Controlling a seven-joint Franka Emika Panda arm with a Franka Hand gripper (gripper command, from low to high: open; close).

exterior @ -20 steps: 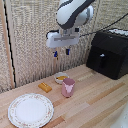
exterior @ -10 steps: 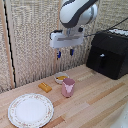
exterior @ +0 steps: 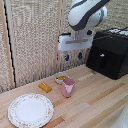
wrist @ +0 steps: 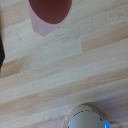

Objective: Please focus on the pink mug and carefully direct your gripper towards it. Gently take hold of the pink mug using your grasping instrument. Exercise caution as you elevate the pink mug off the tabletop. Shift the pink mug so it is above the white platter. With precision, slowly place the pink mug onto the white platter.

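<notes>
- Platter (exterior: 30, 110) sits at the table's (exterior: 95, 107) front edge, toward the exterior view's left corner. Bare, nothing on it.
- Small orange block (exterior: 45, 87) lies behind the platter, nearer the table's back edge. Not part of the task.
- White bowl (exterior: 61, 78) with yellow contents sits close to the back edge, just behind the mug.
- Mug (exterior: 68, 87) stands upright mid-table, just in front of the bowl, well apart from the platter. Dark inside shows in the wrist view (wrist: 50, 11), only partly in frame.
- Gripper (exterior: 73, 56) hangs high above the table, roughly over the mug and bowl, slightly toward the exterior view's right of the mug. Clear air between it and the mug.
- Fingers (exterior: 66, 57) are spread apart with a visible gap; nothing between them, touching nothing.
- Black box (exterior: 107, 54) stands at the table's back corner on the exterior view's right, clear of the work path.
- Step, as I read it: approach phase, grasp not started, mug not lifted.
- Next move likely calls for: centre over the mug, descend straight, keep the gap wider than the mug body, close gently.
- Risk: bowl is just beside the mug, so a rear finger could clip it on descent.
</notes>
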